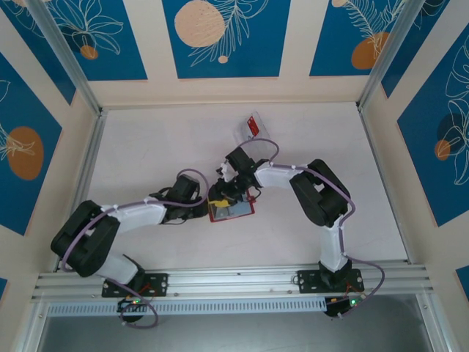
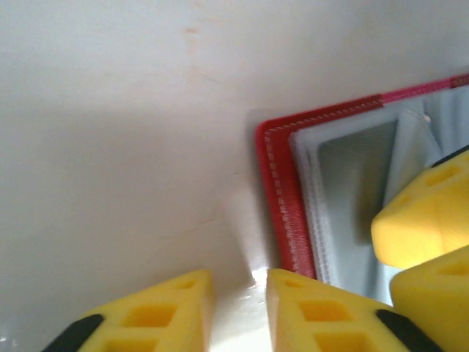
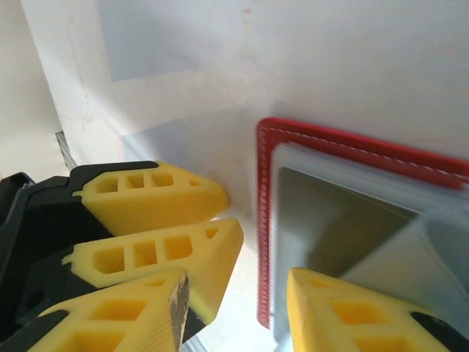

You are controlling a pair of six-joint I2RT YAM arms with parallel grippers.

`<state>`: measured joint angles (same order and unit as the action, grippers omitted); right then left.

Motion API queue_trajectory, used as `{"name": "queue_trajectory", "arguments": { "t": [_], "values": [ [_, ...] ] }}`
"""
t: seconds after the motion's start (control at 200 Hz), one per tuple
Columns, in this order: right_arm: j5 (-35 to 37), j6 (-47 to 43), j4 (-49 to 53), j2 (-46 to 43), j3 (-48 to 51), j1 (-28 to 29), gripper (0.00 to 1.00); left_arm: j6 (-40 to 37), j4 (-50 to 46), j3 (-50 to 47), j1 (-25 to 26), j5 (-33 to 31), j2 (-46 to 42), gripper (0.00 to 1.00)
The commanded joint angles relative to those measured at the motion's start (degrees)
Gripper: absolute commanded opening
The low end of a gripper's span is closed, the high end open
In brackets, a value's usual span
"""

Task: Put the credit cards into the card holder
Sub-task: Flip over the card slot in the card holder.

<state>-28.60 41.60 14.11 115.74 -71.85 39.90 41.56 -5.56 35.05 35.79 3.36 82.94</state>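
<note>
The card holder point(image 1: 231, 212) lies open on the white table point(image 1: 146, 147), near the middle, with its grey pockets facing up and its red edge all around. The left gripper point(image 2: 238, 279) is low at the holder's left edge. Its yellow fingers point(image 2: 168, 308) are apart, one over the bare table and one by the red edge, with nothing between them. The right gripper point(image 3: 236, 279) hangs over the grey pockets, just beside the left one. Its jaws are apart too, and no card can be seen in them. One red credit card point(image 1: 253, 125) sits in a clear tray point(image 1: 242, 134), farther back on the table and apart from the holder.
</note>
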Motion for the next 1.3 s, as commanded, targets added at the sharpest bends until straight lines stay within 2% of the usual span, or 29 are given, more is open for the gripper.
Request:
{"name": "queue_trajectory", "arguments": {
  "t": [0.0,0.19,0.3,0.625,0.975,1.296],
  "values": [
    [-1.54,-0.31,-0.25,3.70,-1.82,0.79,0.41,-3.07,-1.29,0.55,1.16,0.85,-5.00,0.31],
    [-1.54,0.58,-1.00,5.04,-2.10,1.12,0.41,-6.03,1.06,-2.64,1.79,3.97,-10.75,0.40],
    [-1.15,0.84,0.46,5.69,-3.11,1.01,0.41,-8.38,2.44,-3.08,3.78,5.31,-10.73,0.45],
    [-2.16,1.51,1.96,6.44,-3.67,0.35,0.41,-10.60,1.37,0.43,10.53,-3.54,-3.07,0.47],
    [-2.35,0.77,3.22,5.77,-4.01,0.18,0.42,-7.91,-1.52,1.61,11.08,-13.72,1.52,0.44],
    [-2.70,-1.04,6.03,5.02,-9.41,-1.62,0.46,-7.55,0.80,-1.10,12.01,-13.73,3.10,0.42]
  ]
}}
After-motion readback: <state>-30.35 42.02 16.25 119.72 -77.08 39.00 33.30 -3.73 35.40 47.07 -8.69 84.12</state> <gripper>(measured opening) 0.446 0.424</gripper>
